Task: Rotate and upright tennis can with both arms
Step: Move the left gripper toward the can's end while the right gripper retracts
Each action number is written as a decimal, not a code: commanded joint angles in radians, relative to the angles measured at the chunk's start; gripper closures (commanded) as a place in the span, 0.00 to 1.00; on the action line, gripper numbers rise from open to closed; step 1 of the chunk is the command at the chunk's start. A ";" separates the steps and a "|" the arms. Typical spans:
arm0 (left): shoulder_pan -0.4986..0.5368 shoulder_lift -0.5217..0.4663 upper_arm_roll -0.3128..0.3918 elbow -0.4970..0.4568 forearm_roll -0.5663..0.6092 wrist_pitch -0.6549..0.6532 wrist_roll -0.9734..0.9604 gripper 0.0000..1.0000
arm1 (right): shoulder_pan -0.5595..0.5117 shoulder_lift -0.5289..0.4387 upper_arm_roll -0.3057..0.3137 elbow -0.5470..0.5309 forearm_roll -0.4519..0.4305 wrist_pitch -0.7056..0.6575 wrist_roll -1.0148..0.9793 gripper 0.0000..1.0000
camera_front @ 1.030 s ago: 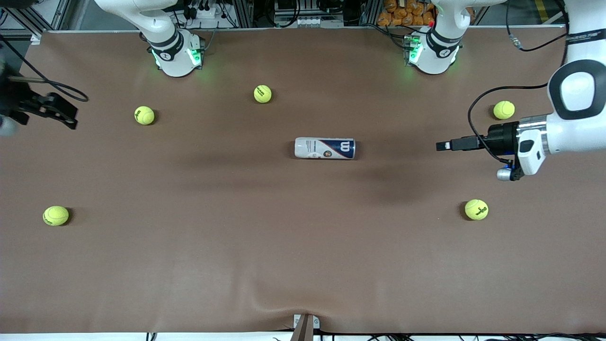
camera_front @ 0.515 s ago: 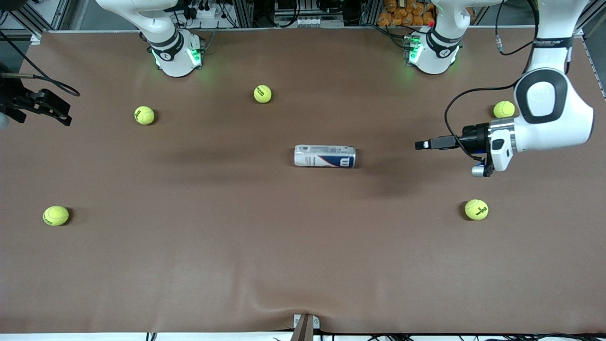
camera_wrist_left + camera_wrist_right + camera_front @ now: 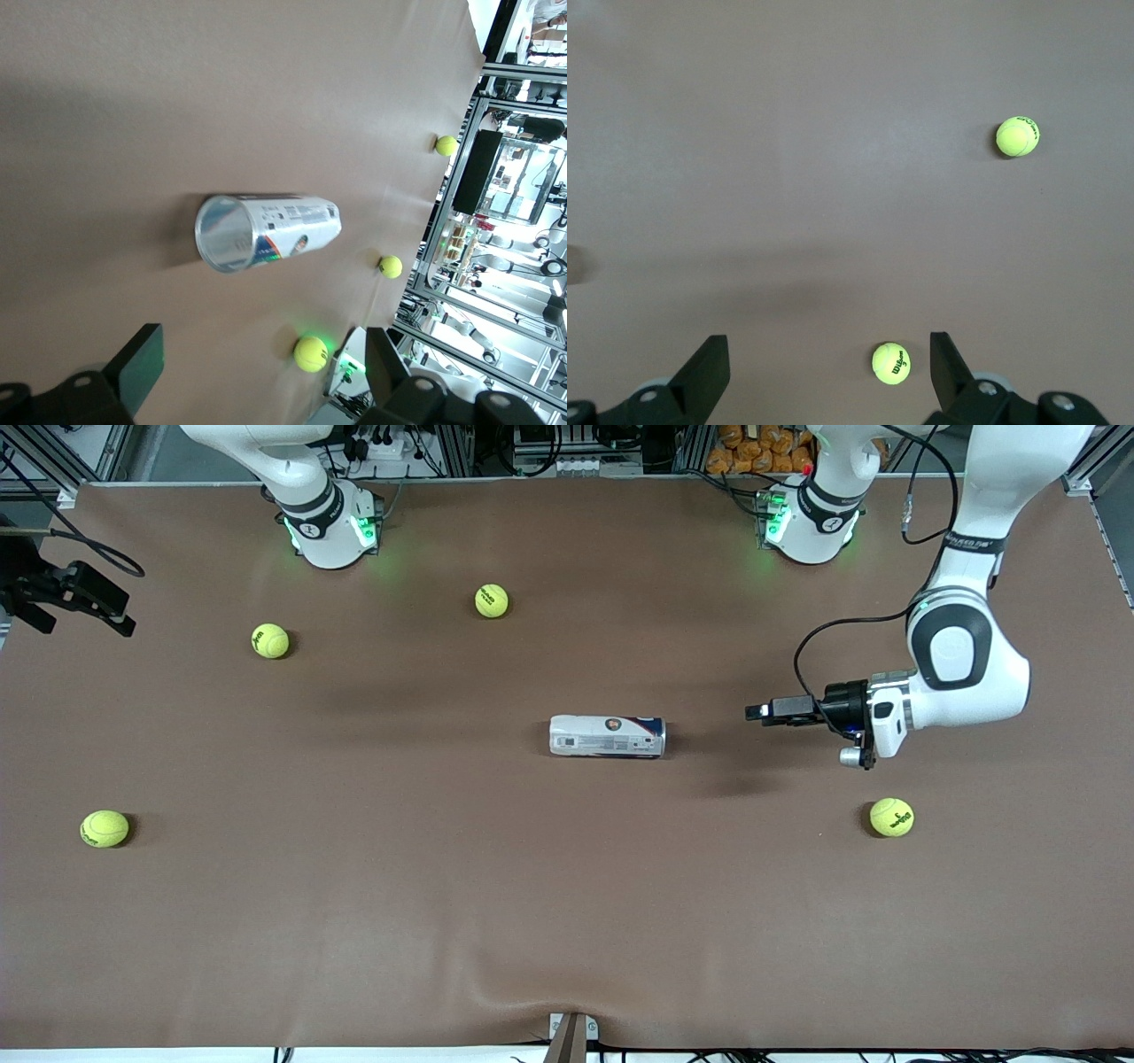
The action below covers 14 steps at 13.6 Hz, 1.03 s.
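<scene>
The left hand (image 3: 756, 712) hangs over bare counter toward the left arm's end, turned on its side so it points along the counter at the tennis can (image 3: 607, 736), with a clear stretch of brown surface between the two. Its fingers (image 3: 137, 367) stand spread apart and grasp nothing; in the left wrist view the can (image 3: 266, 233) sits framed between them but well off, its open metallic mouth turned toward that hand. The can lies flat on its side near the middle of the counter (image 3: 532, 886), its long axis running from one arm's end toward the other, the white part of the label toward the right arm's end and the navy and red part toward the left arm's end. One tennis ball (image 3: 891, 817) rests just nearer the front camera than the left hand's wrist. The right hand (image 3: 66, 593) is up at the edge of the right arm's end, well apart from the can, its fingers (image 3: 704, 372) likewise spread and empty, looking down on two balls. Other balls lie scattered: one (image 3: 270, 640) and another (image 3: 492, 600) nearer the bases, and one (image 3: 104, 828) nearer the front camera at the right arm's end.
</scene>
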 commanded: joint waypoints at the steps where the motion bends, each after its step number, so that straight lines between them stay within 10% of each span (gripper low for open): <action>1: -0.003 0.082 -0.034 0.013 -0.126 0.043 0.126 0.00 | -0.019 -0.043 0.006 -0.038 0.023 0.016 -0.023 0.00; 14: -0.154 0.245 -0.071 0.022 -0.459 0.106 0.338 0.00 | 0.029 0.163 -0.023 0.185 0.020 -0.024 -0.053 0.00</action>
